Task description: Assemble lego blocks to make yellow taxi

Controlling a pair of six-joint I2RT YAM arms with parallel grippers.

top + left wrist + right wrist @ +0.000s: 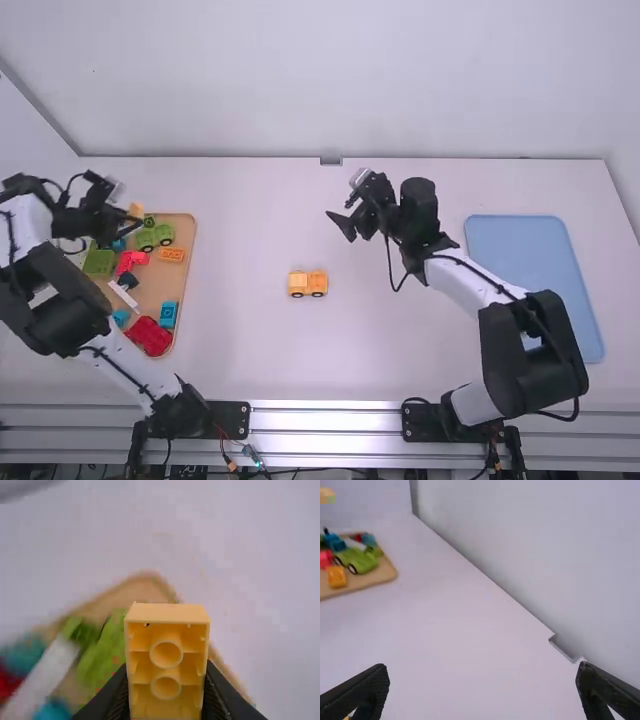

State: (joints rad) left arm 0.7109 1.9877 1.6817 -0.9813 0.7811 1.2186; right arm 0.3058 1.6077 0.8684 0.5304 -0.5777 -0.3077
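Left tool (132,222) grips yellow-orange block (167,670) (hollow underside showing).

— Please, what is on the white flat table (380,370)?
— At left, the tan rectangular wooden tray (150,288); at right, the light-blue rectangular tray (520,260). Between them stand the yellow-orange plastic wheeled blocks (308,284).
— And in the left tray?
— The red rounded plastic block (149,337) is near the front; behind it, the orange rectangular plastic brick (171,254).

Yellow-orange on wheeled blocks (308,284) and hollow lego block (167,612), green on toy car (364,564), tan on tray (186,228), pale blue on panel (515,240), white across the tabletop (390,360).
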